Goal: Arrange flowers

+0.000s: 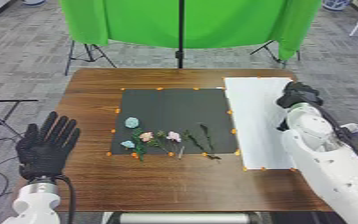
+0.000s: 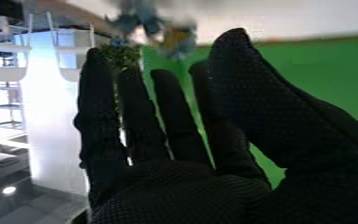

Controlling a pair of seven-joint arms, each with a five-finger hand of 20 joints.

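Blooms: blue flower [image 1: 132, 122], small lt. blue flower [image 1: 127, 144], peach-pink flower [image 1: 146, 136] & pale pink flower [image 1: 174, 135], all nr. front edge of dark mat [image 1: 175, 107].
Stems: green sprigs [image 1: 206, 137] to R of blooms, lying w/ tips toward front edge of mat, close together.
R hand: by far R part of white sheet [image 1: 255, 125], well apart from mat; R hand [image 1: 301, 94] open, fingers straight, thumb out beside them.
Wrist view: blurred blue-orange shape [image 2: 177, 37] & greenery [image 2: 120, 56] past fingers; can't tell if touching glove.
L hand: L hand [image 1: 47, 152] on L side of table [image 1: 149, 192], fingers straight & spread, nothing held.
Next: prob. R hand closes by far R part of white sheet.
Risk 1: wrong or double pick, b/c blooms & stems lie so close; one may drag its neighbor.
Risk 2: missed pinch, b/c stems look thin & lie flat; bulky glove may slide over.
Risk 3: crushed or bent petals, if grip lands on head instead of stem.
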